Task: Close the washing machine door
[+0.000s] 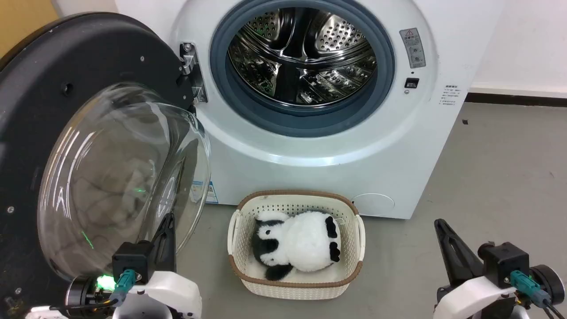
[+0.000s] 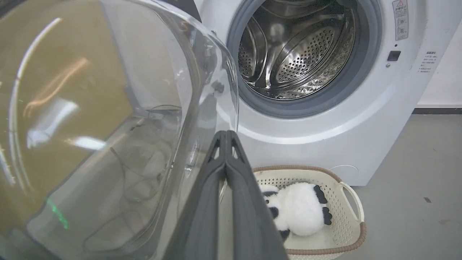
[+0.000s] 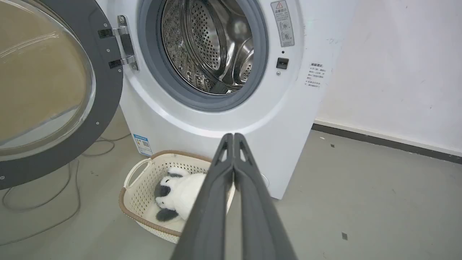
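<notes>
A: While the left gripper (image 2: 225, 133) has its fingers pressed together, where's the washing machine door (image 1: 66, 57)?
B: Just beside its tips, standing wide open. The right gripper (image 3: 234, 135), also pressed together, faces the washing machine (image 1: 310, 146), well apart.

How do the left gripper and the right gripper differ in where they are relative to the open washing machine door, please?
The left gripper is close beside the glass bowl of the washing machine door, though contact is unclear; the right gripper is well away from it. The left gripper is left of the basket; the right gripper is to its right, over bare floor. Both are shut and hold nothing.
</notes>
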Controlling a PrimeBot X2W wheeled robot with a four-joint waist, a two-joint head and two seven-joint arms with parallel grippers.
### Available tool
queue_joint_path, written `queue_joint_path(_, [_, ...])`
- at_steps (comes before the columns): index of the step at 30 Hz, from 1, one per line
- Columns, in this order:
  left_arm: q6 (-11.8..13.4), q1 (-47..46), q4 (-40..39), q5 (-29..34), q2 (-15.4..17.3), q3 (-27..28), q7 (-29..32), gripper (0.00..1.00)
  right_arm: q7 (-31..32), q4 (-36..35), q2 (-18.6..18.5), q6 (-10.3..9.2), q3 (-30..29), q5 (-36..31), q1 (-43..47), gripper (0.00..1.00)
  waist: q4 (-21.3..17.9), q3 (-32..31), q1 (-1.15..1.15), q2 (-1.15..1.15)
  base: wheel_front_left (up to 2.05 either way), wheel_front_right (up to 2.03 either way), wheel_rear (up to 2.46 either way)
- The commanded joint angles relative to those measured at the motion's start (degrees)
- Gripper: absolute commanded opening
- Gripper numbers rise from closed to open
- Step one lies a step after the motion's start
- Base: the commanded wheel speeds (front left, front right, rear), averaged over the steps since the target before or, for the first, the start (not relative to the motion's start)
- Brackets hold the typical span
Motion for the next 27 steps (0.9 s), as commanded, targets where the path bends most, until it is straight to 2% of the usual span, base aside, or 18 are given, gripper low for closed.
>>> queue_joint_path(1, [-0.25,0.62,-0.23,0.17,-0.05,0.04,0.02,0.00,0.03,0.10,0.22,0.05,0.02,-0.44,-0.80,0.00,0.00,0.00,0.00,0.00,0.00,0.00,0.00])
queue_joint_path(17, [-0.25,0.62,-0.23,0.17,-0.05,0.04,0.02,0.00,0.03,0.10,0.22,0.05,0.02,-0.44,-0.80,0.00,0.00,0.00,0.00,0.00,0.00,0.00,0.00])
queue_joint_path(18, [0.01,0.00,0.00,0.00,-0.01,0.00,-0.01,1.00,-0.01,0.00,0.00,0.00,-0.02,0.01,0.00,1.00,0.00,0.00,0.00,0.00,0.00,0.00,0.00])
queue_joint_path(27, [1.08,-0.11,0.11,-0.34,-0.01,-0.50,-0.87,1.00,-0.87,0.13,0.00,0.00,-0.79,0.98,-0.14,1.00,-0.01,0.12,0.00,0.00,0.00,0.00,0.00])
